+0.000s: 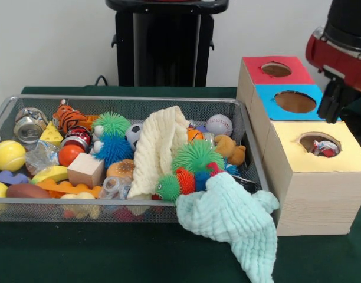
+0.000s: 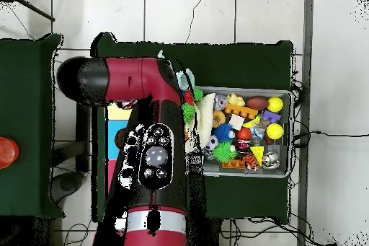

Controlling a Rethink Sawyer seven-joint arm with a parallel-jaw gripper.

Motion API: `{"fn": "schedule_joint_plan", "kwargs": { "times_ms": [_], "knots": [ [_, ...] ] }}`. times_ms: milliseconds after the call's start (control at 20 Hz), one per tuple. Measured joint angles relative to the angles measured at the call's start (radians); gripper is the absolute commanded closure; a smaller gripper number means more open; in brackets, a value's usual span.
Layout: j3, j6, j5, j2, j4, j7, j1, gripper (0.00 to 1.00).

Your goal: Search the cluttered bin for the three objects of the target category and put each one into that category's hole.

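Observation:
The wire mesh bin [image 1: 127,98] lies left of centre, full of toys; it also shows in the overhead view [image 2: 290,135]. A clear crinkly wrapper [image 1: 40,155] lies near its left end. The yellow-topped hole [image 1: 310,140] is on the nearest wooden box at the right, and a crumpled white and red wrapper [image 1: 325,148] shows inside it. My gripper [image 1: 331,115] hangs from the red and black arm just above and behind this hole, over the blue box's right edge. Nothing shows in it. In the overhead view the arm hides the gripper and most of the boxes.
A blue-topped hole [image 1: 294,101] and a red-topped hole [image 1: 276,69] stand behind the yellow one. A mint cloth [image 1: 233,218] hangs over the bin's front right corner. A cream knitted cloth [image 1: 160,147] and spiky balls [image 1: 195,156] lie in the bin. The black pedestal [image 1: 163,41] stands behind.

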Motion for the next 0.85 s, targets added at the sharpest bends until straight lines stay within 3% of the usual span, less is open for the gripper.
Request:
{"fn": "schedule_joint_plan", "kwargs": {
  "times_ms": [250,600,850],
  "knots": [
    [0.01,-0.039,-0.033,-0.001,0.03,0.0,-0.045,1.0],
    [0.072,-0.059,-0.091,-0.048,0.117,-0.03,-0.176,1.0],
    [0.132,-0.119,-0.145,-0.1,0.213,-0.111,-0.308,1.0]
  ]
}}
